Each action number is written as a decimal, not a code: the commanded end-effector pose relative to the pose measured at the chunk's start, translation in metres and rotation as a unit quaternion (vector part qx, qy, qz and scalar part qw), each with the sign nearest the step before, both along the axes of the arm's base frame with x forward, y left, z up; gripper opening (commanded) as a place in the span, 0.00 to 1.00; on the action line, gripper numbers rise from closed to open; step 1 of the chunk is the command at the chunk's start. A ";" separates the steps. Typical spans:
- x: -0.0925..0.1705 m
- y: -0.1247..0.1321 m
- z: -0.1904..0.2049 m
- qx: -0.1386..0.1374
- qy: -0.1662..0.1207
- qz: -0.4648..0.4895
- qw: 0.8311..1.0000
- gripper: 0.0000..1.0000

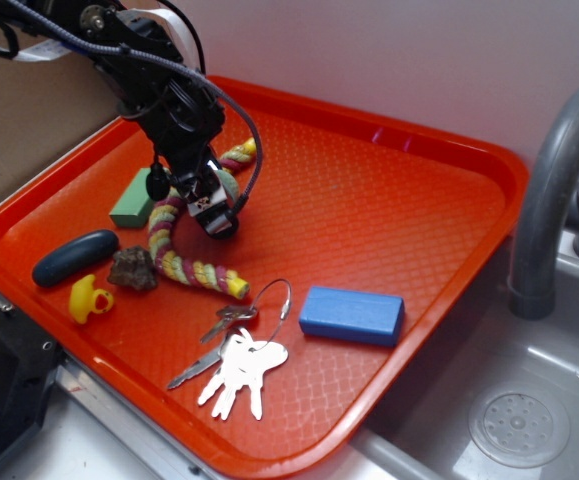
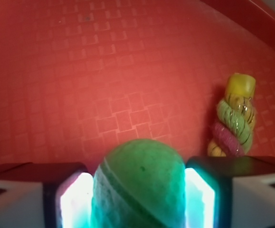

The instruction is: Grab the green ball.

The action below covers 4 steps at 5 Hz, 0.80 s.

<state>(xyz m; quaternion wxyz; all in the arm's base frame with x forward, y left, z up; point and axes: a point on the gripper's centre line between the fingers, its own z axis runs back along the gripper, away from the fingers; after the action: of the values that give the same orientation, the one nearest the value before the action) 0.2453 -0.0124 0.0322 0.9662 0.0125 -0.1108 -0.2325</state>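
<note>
**Green ball between the end effector's pads**

Green ball point(image 2: 139, 187) fills the bottom centre of our wrist view, pale sage, matte and faintly dimpled, with a lighter seam curving across it. Being round, it has no long axis we can name, and the seam runs roughly from 10 o'clock toward 4 o'clock across its face. The end effector point(image 2: 138, 199) is clenched on it: a bright pad presses each flank, left and right, with no gap that we can see. In our exterior view the ball itself is partly hidden behind the black wrist.

From the exterior view, the arm point(image 1: 159, 85) reaches in from 11 o'clock, black and cable-wrapped, bent steeply down so that the end effector point(image 1: 209, 205) sits low over the tray point(image 1: 389, 200), at the rope toy. The tray is glossy orange plastic with a woven square emboss and rests on the counter point(image 1: 99, 440) beside a sink point(image 1: 529, 400).

The rope toy point(image 1: 184, 255) is twisted cord in pink, green and yellow, curved into a hook; its yellow tip shows at 3 o'clock in our wrist view. A green block point(image 1: 134, 200) lies at 9 o'clock of the end effector. Toward 7 o'clock sit a smooth dark oval point(image 1: 74, 257), a rough brown rock point(image 1: 132, 268) and a yellow duck point(image 1: 89, 298). Metal keys point(image 1: 239, 360) on a ring lie at 6 o'clock, and a blue block point(image 1: 352, 314) at 4 o'clock.
</note>
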 end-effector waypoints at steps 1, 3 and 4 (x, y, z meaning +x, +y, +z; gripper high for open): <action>-0.001 0.022 0.062 0.018 0.023 0.080 0.996 0.00; -0.049 0.055 0.160 -0.013 0.077 0.325 0.943 0.00; -0.053 0.048 0.208 -0.006 0.079 0.357 0.931 0.00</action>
<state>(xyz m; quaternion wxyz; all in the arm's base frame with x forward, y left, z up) 0.1886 0.0464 0.2269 0.9908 0.0244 -0.0098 0.1330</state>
